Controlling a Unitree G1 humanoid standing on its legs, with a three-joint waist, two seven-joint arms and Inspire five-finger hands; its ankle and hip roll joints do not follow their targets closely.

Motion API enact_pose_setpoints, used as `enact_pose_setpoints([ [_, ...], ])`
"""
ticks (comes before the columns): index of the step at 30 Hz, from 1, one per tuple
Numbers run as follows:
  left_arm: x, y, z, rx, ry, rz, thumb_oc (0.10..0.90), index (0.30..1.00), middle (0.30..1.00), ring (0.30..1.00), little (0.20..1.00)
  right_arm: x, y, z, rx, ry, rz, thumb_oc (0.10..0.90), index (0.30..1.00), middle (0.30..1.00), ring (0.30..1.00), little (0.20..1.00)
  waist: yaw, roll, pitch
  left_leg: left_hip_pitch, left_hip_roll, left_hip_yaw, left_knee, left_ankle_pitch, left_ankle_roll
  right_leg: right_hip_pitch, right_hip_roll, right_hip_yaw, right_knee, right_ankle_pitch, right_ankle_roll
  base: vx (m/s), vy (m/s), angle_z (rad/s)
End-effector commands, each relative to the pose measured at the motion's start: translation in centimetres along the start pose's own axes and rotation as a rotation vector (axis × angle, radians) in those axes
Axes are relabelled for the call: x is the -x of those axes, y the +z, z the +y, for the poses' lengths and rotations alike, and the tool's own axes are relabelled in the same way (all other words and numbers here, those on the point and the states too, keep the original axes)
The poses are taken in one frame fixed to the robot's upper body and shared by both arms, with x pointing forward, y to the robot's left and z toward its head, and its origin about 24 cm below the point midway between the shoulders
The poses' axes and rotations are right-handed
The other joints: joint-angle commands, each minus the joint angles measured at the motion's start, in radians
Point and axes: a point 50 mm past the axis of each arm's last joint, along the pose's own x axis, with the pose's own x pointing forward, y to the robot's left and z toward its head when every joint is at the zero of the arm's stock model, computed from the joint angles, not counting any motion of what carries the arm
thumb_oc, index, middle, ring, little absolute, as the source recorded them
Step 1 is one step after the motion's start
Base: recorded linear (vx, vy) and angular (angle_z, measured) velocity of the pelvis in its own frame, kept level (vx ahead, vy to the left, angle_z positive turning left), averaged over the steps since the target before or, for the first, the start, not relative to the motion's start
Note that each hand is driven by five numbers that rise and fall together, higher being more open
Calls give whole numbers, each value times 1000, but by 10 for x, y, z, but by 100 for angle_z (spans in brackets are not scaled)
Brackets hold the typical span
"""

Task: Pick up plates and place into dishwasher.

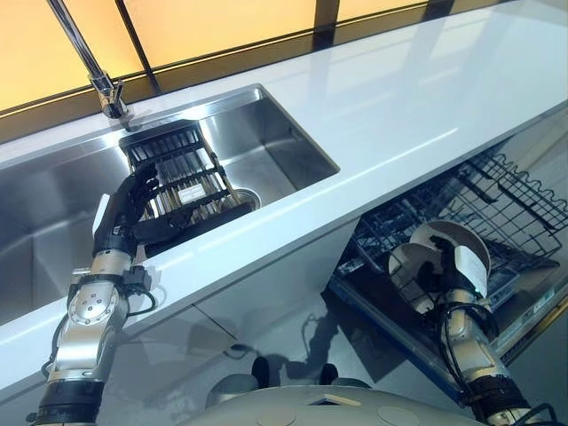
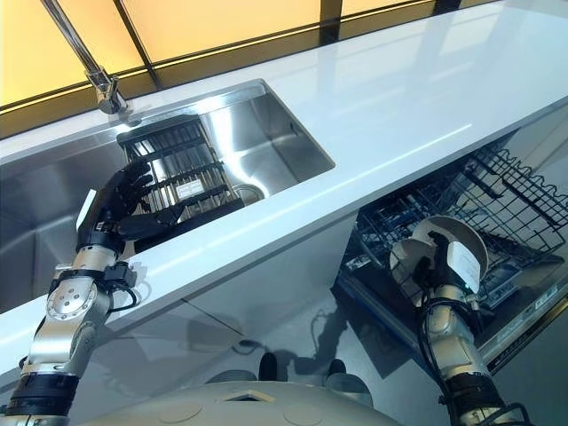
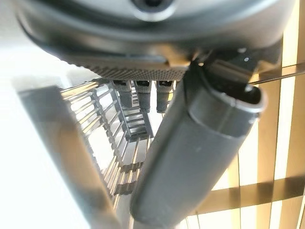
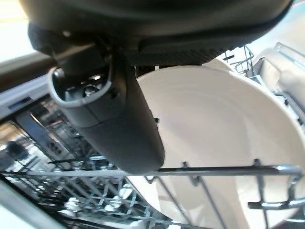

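A white plate (image 4: 224,124) stands on edge in the lower dishwasher rack (image 1: 515,195), behind one of its wires. My right hand (image 1: 463,273) is opening to let go of the plate, its thumb (image 4: 114,119) lying across the plate's face. The plate (image 2: 444,232) leans against the hand among the rack's tines. My left hand (image 1: 131,209) is over the sink (image 1: 284,133), open, its fingers resting at the near end of a dark slatted dish rack (image 1: 177,169). Its thumb (image 3: 190,157) reaches along the rack's (image 3: 119,138) front edge and holds nothing. No plate shows in that rack.
A white counter (image 1: 399,98) runs between the sink and the pulled-out dishwasher rack below it. A chrome faucet (image 1: 105,89) rises behind the sink. A round drain (image 1: 247,197) lies beside the dish rack.
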Motion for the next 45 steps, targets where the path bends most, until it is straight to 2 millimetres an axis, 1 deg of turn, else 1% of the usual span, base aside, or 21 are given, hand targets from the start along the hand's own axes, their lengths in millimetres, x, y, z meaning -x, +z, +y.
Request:
enact_pose_setpoints([
  [1,-10,42,12,-26,50,-249,800,900,900,900,900,-17,59,-57,-113,-242,-275,800,900,900,900,900,-3,-9,-24,9,-51,36,17,-85,11,-57,28,2,85,-25,36,-33,-6,-4],
  [3,-10,41,12,-28,52,-247,800,900,900,900,900,-17,65,-69,-144,-287,-310,800,900,900,900,900,-7,-9,-26,9,-51,39,17,-86,11,-59,30,6,84,-25,37,-27,-5,-12],
  [4,-10,41,13,-27,56,-245,800,900,900,900,900,-15,71,-81,-170,-329,-348,800,900,900,900,900,-10,-10,-27,10,-50,43,17,-86,11,-60,31,10,85,-24,38,-29,-8,-13],
  [6,-11,42,15,-30,59,-244,800,900,900,900,900,-13,75,-91,-194,-374,-386,800,900,900,900,900,-15,-11,-29,10,-50,47,17,-87,10,-61,32,12,85,-24,39,-32,-12,-5],
  [12,-12,45,18,-31,67,-241,800,900,900,900,900,-5,84,-122,-266,-495,-478,800,900,900,900,900,-28,-12,-33,9,-48,61,16,-86,9,-63,35,22,78,-19,41,-19,-4,-3],
  [14,-12,44,17,-31,68,-238,800,900,900,900,900,-2,86,-128,-293,-527,-501,800,900,900,900,900,-30,-13,-35,10,-47,64,16,-87,9,-62,36,24,76,-18,41,-18,-8,-12],
  [16,-13,45,18,-34,68,-237,800,900,900,900,900,3,91,-138,-359,-581,-546,800,900,900,900,900,-34,-12,-35,10,-47,68,15,-87,9,-62,36,26,72,-16,41,-26,-13,-13],
  [18,-13,45,18,-34,68,-237,800,900,900,900,900,5,93,-143,-400,-601,-563,800,900,900,900,900,-35,-12,-35,10,-47,71,15,-87,8,-62,36,27,71,-16,41,-24,-9,-7],
  [21,-14,45,21,-34,76,-236,800,900,900,900,900,11,94,-152,-604,-612,-600,800,900,900,900,900,-43,-10,-38,8,-47,80,15,-88,7,-63,38,31,67,-15,42,-29,-2,-4],
  [24,-14,44,23,-34,78,-237,800,900,900,900,900,11,88,-151,-773,-600,-572,800,900,900,900,900,-48,-10,-38,7,-45,89,16,-90,5,-66,38,33,69,-17,42,-30,-1,-5],
  [25,-15,43,22,-36,78,-236,800,900,900,900,900,7,82,-146,-842,-585,-532,800,900,900,900,900,-51,-10,-40,6,-44,91,15,-89,5,-67,38,33,68,-17,42,-27,-3,-6],
  [26,-15,43,22,-37,78,-236,800,900,900,900,900,7,82,-146,-849,-583,-528,800,900,900,900,900,-51,-10,-41,6,-44,92,15,-89,5,-67,38,33,67,-17,42,-20,-2,-7],
  [30,-15,43,22,-37,76,-235,800,900,900,900,900,5,74,-136,-1007,-533,-472,800,900,900,900,900,-56,-8,-42,5,-44,98,14,-88,6,-67,38,34,63,-15,40,-14,-3,-7],
  [35,-13,38,23,-38,80,-229,800,900,900,900,900,2,66,-109,-1297,-347,-427,800,900,900,900,900,-61,-8,-43,6,-43,105,11,-86,7,-67,40,37,61,-12,37,-3,-5,-5],
  [37,-13,36,23,-39,83,-229,800,900,900,900,900,0,62,-96,-1520,-245,-402,800,900,900,900,900,-64,-8,-41,6,-43,109,11,-85,7,-68,41,38,62,-12,36,0,0,0],
  [38,-13,35,23,-39,83,-227,800,900,900,900,900,0,59,-90,-1597,-223,-380,800,900,900,900,900,-65,-8,-41,6,-43,110,11,-86,7,-68,41,38,62,-13,36,0,0,0],
  [39,-13,33,23,-41,83,-227,800,900,900,900,900,1,55,-85,-1699,-227,-351,800,900,900,900,900,-66,-7,-42,5,-43,112,10,-86,7,-68,41,37,60,-13,36,0,0,0],
  [41,-14,33,23,-39,83,-226,800,900,900,900,900,2,49,-83,-1761,-285,-311,800,900,900,900,900,-68,-6,-42,5,-43,113,10,-86,7,-69,41,38,59,-13,36,0,0,0],
  [42,-14,33,22,-40,84,-225,800,900,900,900,900,3,43,-84,-1793,-364,-275,800,900,900,900,900,-69,-4,-42,5,-43,113,9,-87,7,-69,41,38,57,-13,37,0,0,0],
  [43,-15,33,23,-39,83,-225,800,900,900,900,900,4,37,-88,-1790,-476,-243,800,900,900,900,900,-70,-2,-43,5,-43,114,8,-88,7,-68,41,38,56,-12,38,0,0,0],
  [45,-16,34,22,-38,79,-224,800,900,900,900,900,7,31,-96,-1724,-648,-203,800,900,900,900,900,-69,1,-45,4,-44,113,9,-87,6,-68,42,38,53,-9,38,0,0,0],
])
